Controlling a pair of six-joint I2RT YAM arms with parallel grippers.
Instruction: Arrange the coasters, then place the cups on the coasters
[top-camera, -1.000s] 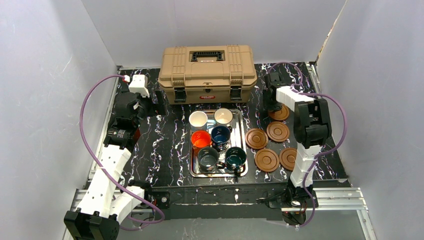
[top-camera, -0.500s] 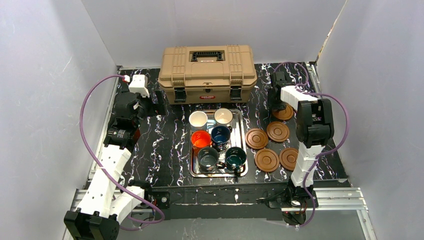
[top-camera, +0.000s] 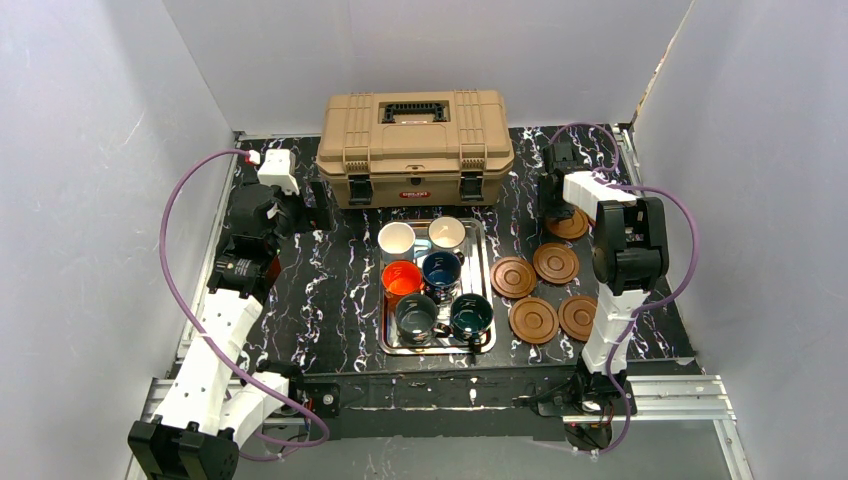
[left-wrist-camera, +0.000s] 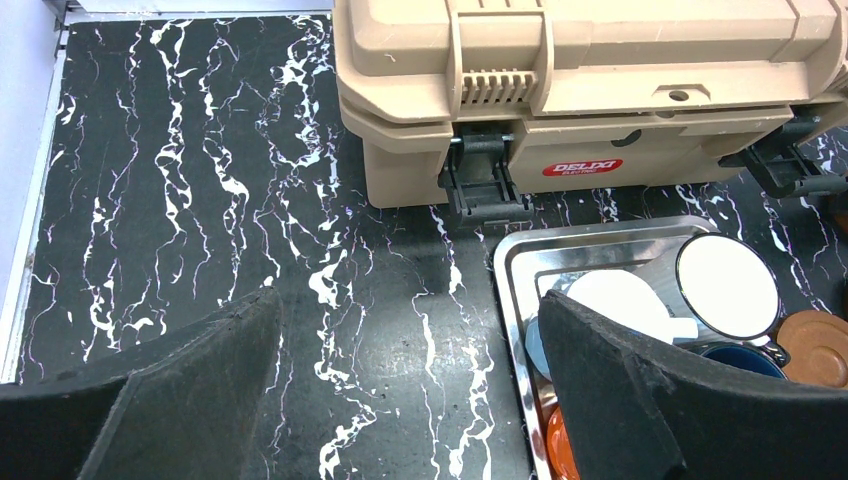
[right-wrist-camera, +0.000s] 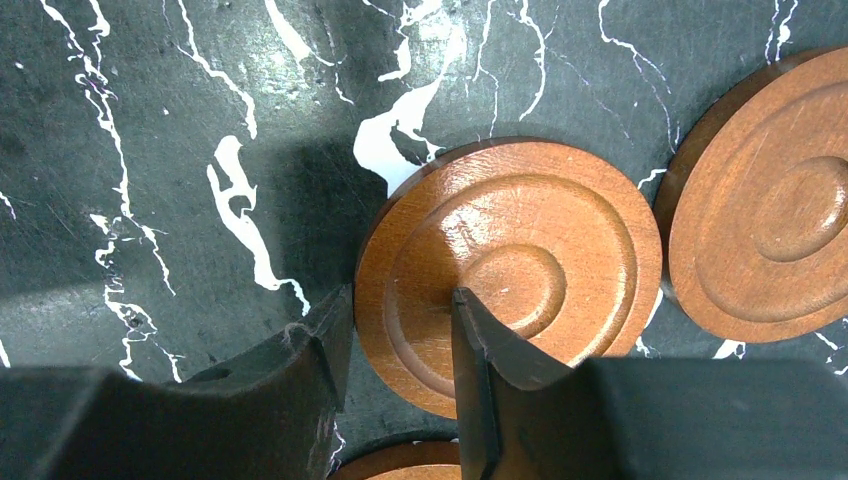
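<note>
Black stone-look tabletop (top-camera: 330, 290) with white veins, seen from above. A tan toolbox (top-camera: 415, 145) sits shut at the far middle. Just in front of it, a shiny steel tray (top-camera: 436, 350) holds six cups (top-camera: 441, 268) in three rows of two. The two white ones are farthest, then orange and navy, and the two dark ones are nearest.

Six round brown coasters (top-camera: 533, 320) lie right of the tray, none under a cup. Four form a loose cluster. The far coaster (right-wrist-camera: 560, 240) lies just beyond them, near the toolbox's right front corner, and another is mostly hidden by the right arm.

The right jaws pinch the rim of that far coaster, one finger outside its edge and the other on its grooved top. Whether it is lifted cannot be told.

The left jaws are spread wide with nothing between them, above bare tabletop left of the tray.
</note>
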